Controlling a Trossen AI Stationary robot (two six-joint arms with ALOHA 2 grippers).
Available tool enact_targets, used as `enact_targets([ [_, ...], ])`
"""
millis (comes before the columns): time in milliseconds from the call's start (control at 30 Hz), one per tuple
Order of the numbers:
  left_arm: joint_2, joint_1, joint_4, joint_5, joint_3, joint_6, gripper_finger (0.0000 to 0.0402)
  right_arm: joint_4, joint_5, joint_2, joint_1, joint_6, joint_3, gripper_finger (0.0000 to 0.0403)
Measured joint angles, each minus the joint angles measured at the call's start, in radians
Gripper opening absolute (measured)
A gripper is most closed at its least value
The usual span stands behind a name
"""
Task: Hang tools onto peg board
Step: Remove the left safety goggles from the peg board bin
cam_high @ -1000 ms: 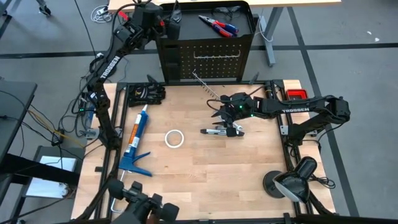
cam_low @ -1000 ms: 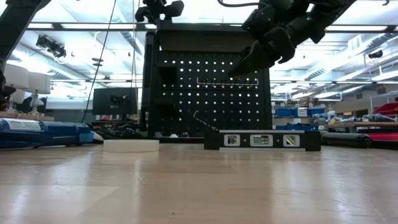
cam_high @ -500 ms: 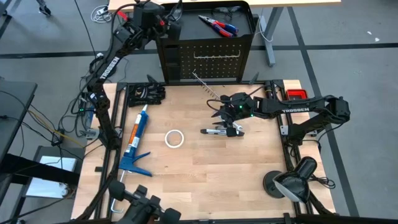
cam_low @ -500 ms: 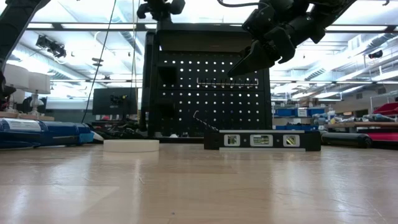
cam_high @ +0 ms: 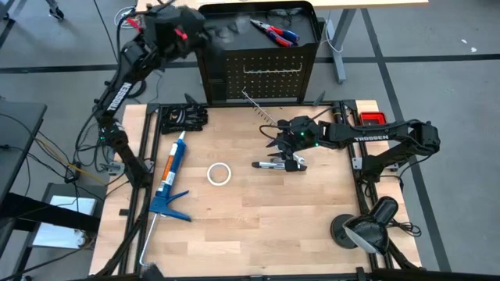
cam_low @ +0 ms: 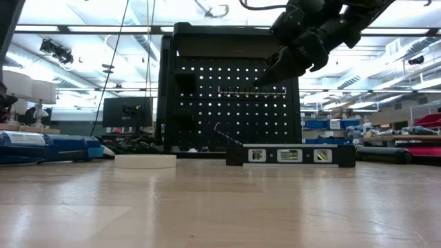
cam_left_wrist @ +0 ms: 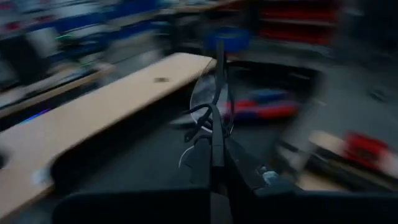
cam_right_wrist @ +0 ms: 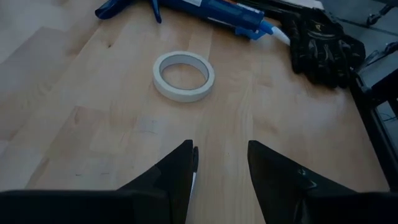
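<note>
On the near left of the bench [cam_high: 258,234] lies a blue caulking gun [cam_high: 169,179], with a roll of white tape [cam_high: 219,173] to its right. Right of the tape, a black-and-silver level [cam_low: 291,156] lies flat on the wood. Just above it hangs the right claw [cam_high: 283,148], its fingers [cam_right_wrist: 175,171] part-way apart with nothing between them. Black gloves [cam_high: 184,118] sit at the far left corner. Beyond the bench's far edge stands the peg board [cam_high: 269,76], with a thin rod [cam_high: 255,104] leaning at its foot. Red-and-blue pliers [cam_high: 273,31] rest in its top tray. Over the tray's left end, the left claw [cam_high: 201,33] is pinched tight on a pair of safety glasses [cam_left_wrist: 211,112], lifted into the air.
</note>
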Motion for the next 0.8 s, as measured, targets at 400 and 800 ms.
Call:
enact_targets([
  [400, -0.025, -0.264, -0.485, -0.049, 0.000, 0.094, 0.0017, -0.176, 0.000, 0.000, -0.067, -0.007, 0.000, 0.0161],
  [800, 0.009, -0.504, -0.662, -0.280, -0.282, -0.102, 0.0018, -0.241, 0.000, 0.000, -0.070, 0.002, 0.000, 0.0161],
])
